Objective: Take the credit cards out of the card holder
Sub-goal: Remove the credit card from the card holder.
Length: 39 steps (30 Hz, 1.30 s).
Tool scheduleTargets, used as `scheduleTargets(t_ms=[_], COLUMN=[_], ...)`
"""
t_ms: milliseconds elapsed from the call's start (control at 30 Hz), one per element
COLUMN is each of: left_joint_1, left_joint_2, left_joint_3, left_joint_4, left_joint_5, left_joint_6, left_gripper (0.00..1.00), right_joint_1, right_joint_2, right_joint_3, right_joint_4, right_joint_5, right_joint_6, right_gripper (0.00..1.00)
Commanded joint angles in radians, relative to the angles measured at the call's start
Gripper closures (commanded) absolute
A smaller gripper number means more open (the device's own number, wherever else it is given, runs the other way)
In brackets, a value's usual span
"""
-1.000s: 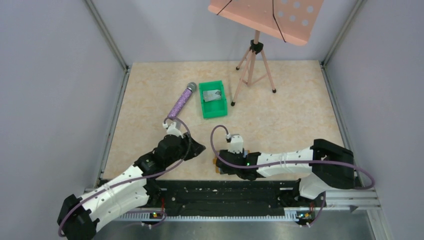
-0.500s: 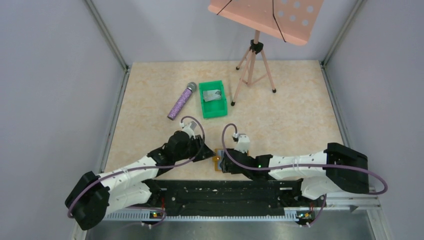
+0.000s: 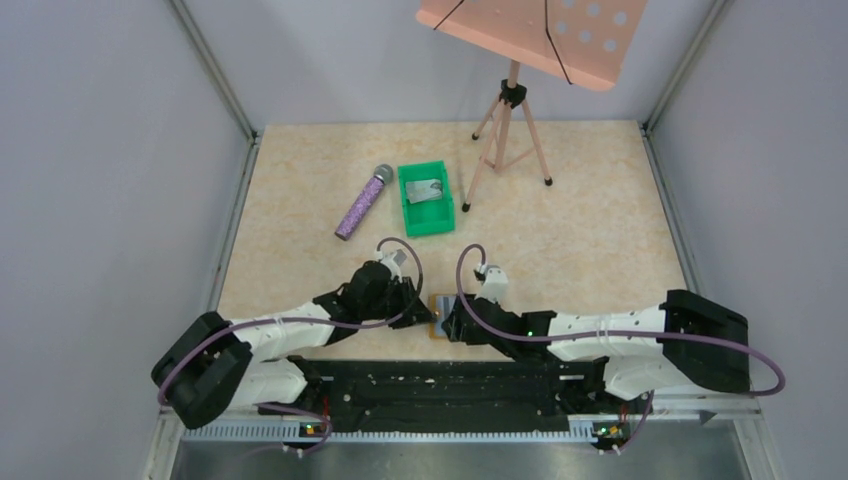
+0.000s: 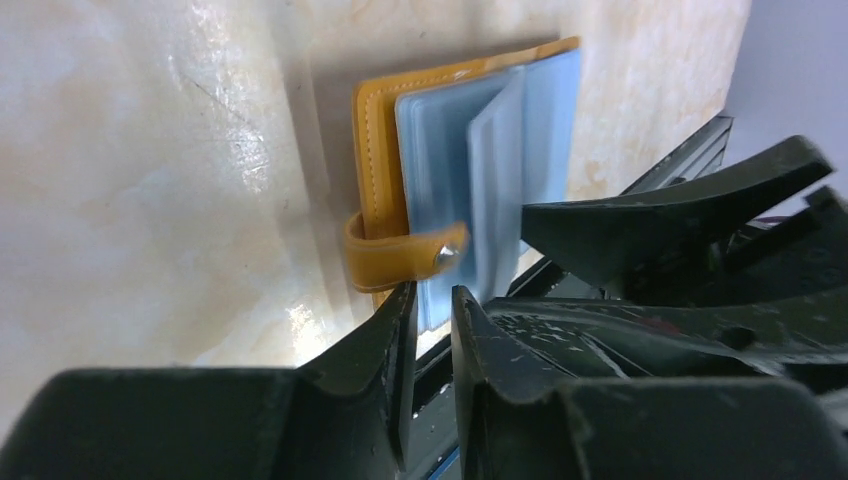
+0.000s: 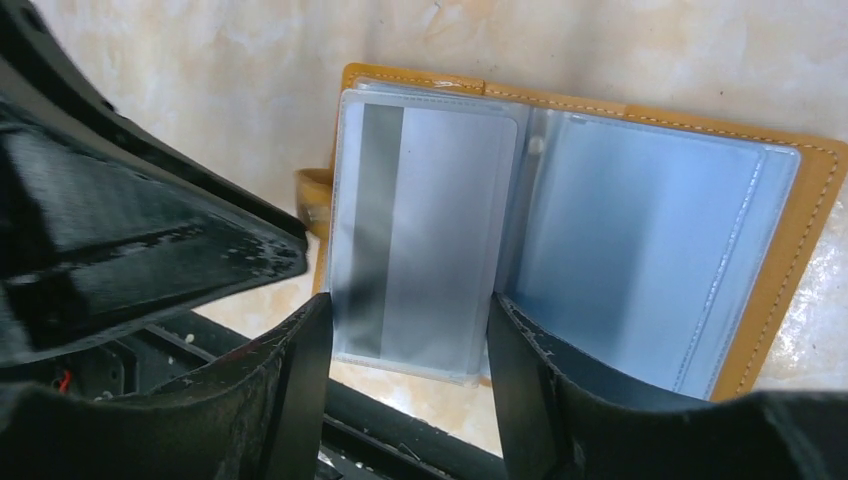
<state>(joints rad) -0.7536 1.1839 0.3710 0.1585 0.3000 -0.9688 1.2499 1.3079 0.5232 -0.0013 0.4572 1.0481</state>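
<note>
The card holder [image 3: 437,313] lies open near the table's front edge, tan leather with pale blue pockets [image 5: 640,240]. A silvery-grey credit card [image 5: 425,225] with a dark stripe sits in its raised left sleeve. My right gripper [image 5: 405,325] is open, one finger on each side of that sleeve's near edge. My left gripper [image 4: 432,300] is empty, its fingers almost together, with the tips just in front of the clasp tab [image 4: 405,255]. In the top view the left gripper [image 3: 413,300] and the right gripper [image 3: 452,318] flank the holder. Another silvery card [image 3: 427,190] lies in the green bin [image 3: 440,222].
A purple microphone [image 3: 362,202] lies left of the green bin. A pink music stand on a tripod [image 3: 510,130] stands at the back. The black rail [image 3: 440,385] at the table's front edge is just below the holder. Grey walls enclose the table.
The left arm has closed in on the card holder: the left gripper moved right and down to its left side, and the right gripper stayed over it.
</note>
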Motion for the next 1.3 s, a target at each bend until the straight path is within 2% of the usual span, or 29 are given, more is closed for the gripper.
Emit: scheduleTargets(t_ms=[0, 333, 533, 833, 1267], left_joint_1=[-0.011, -0.020, -0.020, -0.025, -0.044], left_joint_2=[0.070, 0.118, 0.078, 0.121, 0.015], left_joint_3=[0.045, 0.050, 0.041, 0.037, 0.055], left_joint_4=[0.052, 0.081, 0.060, 0.155, 0.035], left_joint_5=[0.032, 0.020, -0.019, 0.064, -0.016], left_joint_6=[0.019, 0.006, -0.004, -0.034, -0.002], left_gripper=[0.77, 0.78, 0.77, 0.77, 0.60], right_joint_1=[-0.019, -0.039, -0.038, -0.039, -0.040], right_joint_2=[-0.053, -0.089, -0.049, -0.048, -0.154], right_joint_3=[-0.015, -0.096, -0.001, 0.027, 0.025], right_joint_4=[0.090, 0.197, 0.048, 0.008, -0.073], right_joint_5=[0.003, -0.031, -0.020, -0.009, 0.060], right_joint_6=[-0.010, -0.008, -0.020, -0.010, -0.013], right_gripper=[0.47, 0.48, 0.44, 0.42, 0.41])
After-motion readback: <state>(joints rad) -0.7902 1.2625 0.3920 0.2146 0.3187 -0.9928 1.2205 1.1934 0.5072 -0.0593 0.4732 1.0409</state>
